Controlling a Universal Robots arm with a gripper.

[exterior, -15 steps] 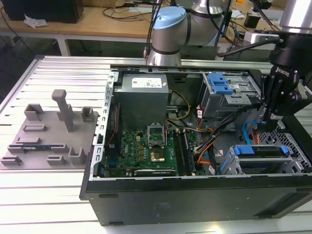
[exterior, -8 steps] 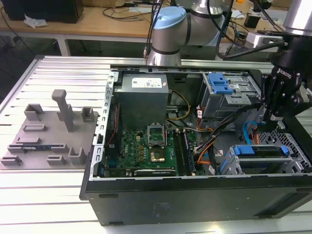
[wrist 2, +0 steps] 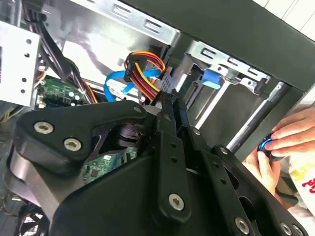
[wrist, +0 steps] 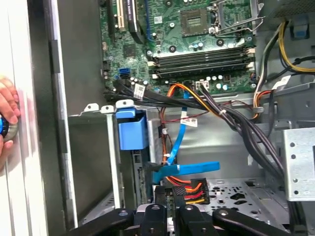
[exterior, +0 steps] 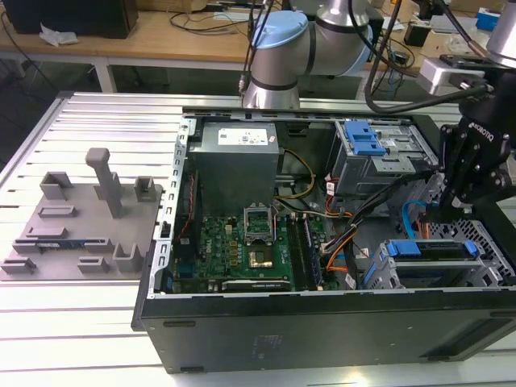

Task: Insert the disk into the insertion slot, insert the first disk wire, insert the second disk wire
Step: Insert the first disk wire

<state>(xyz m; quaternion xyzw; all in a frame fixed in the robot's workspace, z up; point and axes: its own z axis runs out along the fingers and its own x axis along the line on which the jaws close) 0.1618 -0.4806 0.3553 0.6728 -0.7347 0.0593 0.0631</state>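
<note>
The disk [exterior: 431, 251], dark on top with a bright blue caddy [wrist: 132, 132], lies inside the insertion slot [exterior: 488, 242] of perforated grey metal at the exterior view's right. My gripper [exterior: 440, 216] reaches down into the case just behind the disk. Its fingers [wrist: 173, 195] are shut on a black connector with orange, red, yellow and black wires [wrist: 191, 187], held at the disk's back edge. The same fingers [wrist 2: 172, 105] and wire bundle [wrist 2: 142, 66] appear in the second wrist view. A flat blue disk wire [wrist: 184, 168] runs to the disk's back right beside it.
The open computer case holds a green motherboard [exterior: 250, 242], a grey power supply [exterior: 238, 157] and a taller cage with a blue latch [exterior: 363, 141]. Black cable bundles [wrist: 236, 120] cross near the gripper. A grey fixture plate [exterior: 81, 218] lies outside. A person's hand [wrist 2: 288, 140] rests outside the case.
</note>
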